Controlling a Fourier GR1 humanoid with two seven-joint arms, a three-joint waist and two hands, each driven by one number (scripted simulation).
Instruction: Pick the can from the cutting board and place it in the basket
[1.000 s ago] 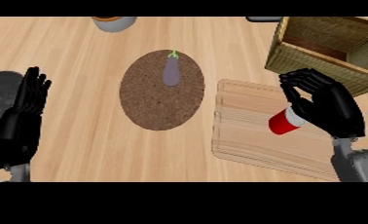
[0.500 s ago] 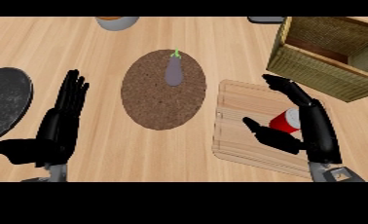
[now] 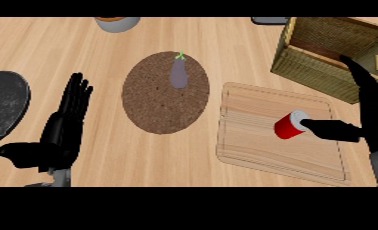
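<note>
Half the right hand (image 3: 341, 129) is cut off beside the can (image 3: 289, 125)

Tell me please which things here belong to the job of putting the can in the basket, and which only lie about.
Belong to the job:
- red can, standing upright
- cutting board under it
- basket, at the far right
- right robot hand, at the can

Only lying about:
- eggplant on the round brown mat
- grey pot at the far edge
- dark plate at the left
- left robot hand, open

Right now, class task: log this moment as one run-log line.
can: standing on cutting board | right robot hand: open, touching can | left robot hand: open, idle | basket: no can inside
</note>
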